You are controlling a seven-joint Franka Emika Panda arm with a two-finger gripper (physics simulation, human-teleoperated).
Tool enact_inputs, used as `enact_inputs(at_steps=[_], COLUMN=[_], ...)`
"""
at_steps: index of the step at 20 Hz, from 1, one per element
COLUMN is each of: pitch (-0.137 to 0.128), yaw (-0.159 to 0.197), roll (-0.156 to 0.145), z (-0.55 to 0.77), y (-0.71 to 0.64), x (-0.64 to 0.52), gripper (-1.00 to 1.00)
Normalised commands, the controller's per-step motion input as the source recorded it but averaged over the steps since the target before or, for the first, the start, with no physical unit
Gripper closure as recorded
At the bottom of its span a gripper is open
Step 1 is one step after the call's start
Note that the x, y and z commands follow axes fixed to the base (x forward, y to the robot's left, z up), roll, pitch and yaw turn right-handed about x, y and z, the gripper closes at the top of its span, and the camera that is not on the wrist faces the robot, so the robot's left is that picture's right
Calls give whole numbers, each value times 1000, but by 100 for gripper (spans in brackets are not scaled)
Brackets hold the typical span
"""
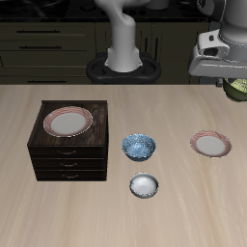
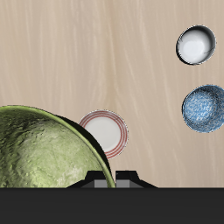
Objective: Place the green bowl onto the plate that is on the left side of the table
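Note:
My gripper (image 1: 233,81) is high above the table, beyond the plate, shut on the rim of the olive-green bowl (image 1: 238,89). In the wrist view the green bowl (image 2: 44,149) hangs large and close beside my fingers (image 2: 115,178). The plate with the pinkish-red rim (image 1: 210,145) lies flat on the table, below the bowl and nearer the front edge. In the wrist view the plate (image 2: 105,133) is partly covered by the bowl's edge.
A dark wooden drawer cabinet (image 1: 68,154) carries a second plate with a browner rim (image 1: 68,121). A blue patterned bowl (image 1: 139,147) and a small white-grey bowl (image 1: 144,184) sit mid-table; both bowls also show in the wrist view (image 2: 204,108) (image 2: 195,45).

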Motion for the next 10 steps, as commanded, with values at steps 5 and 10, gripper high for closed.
enact_inputs(at_steps=[5, 10], pitch=[-36, -25], yaw=[-6, 15], roll=[-12, 12], z=[-18, -7], y=[22, 40], x=[-105, -23], gripper=[100, 100])
